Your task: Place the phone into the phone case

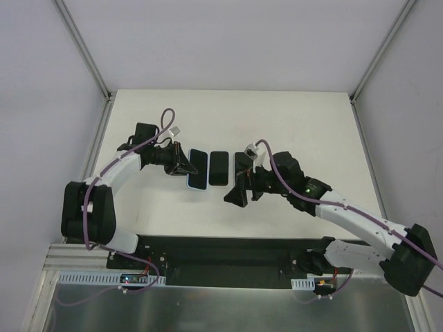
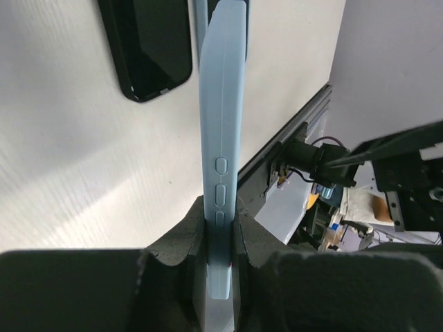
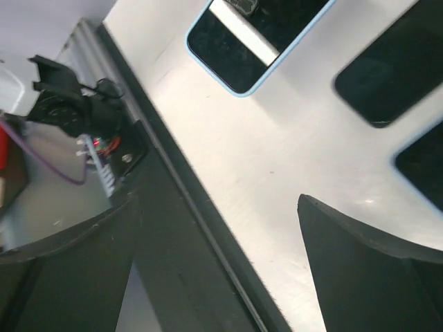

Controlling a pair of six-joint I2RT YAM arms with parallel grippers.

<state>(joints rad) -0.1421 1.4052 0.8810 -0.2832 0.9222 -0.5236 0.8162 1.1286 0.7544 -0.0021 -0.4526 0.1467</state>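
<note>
Pale grey walls enclose a white table. Near its middle lies the phone, a black slab flat on the surface, its long sides running away from the arms. Just beside the phone, on the left arm's side and parallel to it with a thin strip of table between, is the case, light blue at the rim and dark inside. The left gripper reaches the case from the side away from the phone and is pinched narrow on it. In the left wrist view the case runs edge-on between the two fingers, its raised side buttons facing the camera. Whether the case rests on the table or is tipped up off it, I cannot tell.

On the other side of the phone, near it but not touching, hangs the right gripper, spread wide with table showing in the gap. Past the phone on that same side, the right wrist view catches a dark, blue-edged shape cut off by the frame; what it is cannot be told. Nearer the arms than the phone, a black rail runs along the table's edge.
</note>
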